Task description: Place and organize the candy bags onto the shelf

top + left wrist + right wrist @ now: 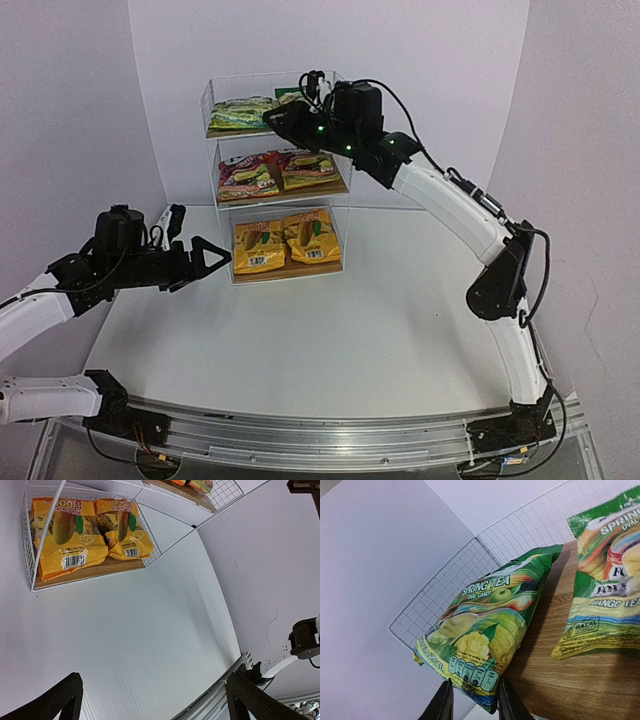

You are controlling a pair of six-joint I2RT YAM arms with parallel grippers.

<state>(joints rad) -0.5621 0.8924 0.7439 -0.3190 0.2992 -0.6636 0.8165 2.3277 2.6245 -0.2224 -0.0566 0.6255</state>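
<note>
1. Candy bag, green (485, 630), lettered SPRING TEA. Its near bottom hem sits between the jaws of the right gripper (474, 702). The long axis runs straight away from the jaws, and the top end points at the far wire mesh. The printed face is up.
2. Right gripper: jaws opening around that hem and nothing else.
3. Top board (555, 690), wooden. It lies just beyond and right of the jaws, under the first bag's right side.
4. Second green bag (610, 580). It lies flat on the same board, right of the jaws and apart from the first. Its long axis also runs away from the jaws, bottom edge nearer.
5. Left gripper (154, 682): fingers spread wide with nothing between them, above the white table (150, 630).
6. Yellow bags (65, 535), two, well ahead of the left jaws. They lie side by side and touching on the bottom tier of the shelf (345, 215), barcode ends nearer.
7. Red bags (247, 175), two, side by side on the middle tier.
</note>
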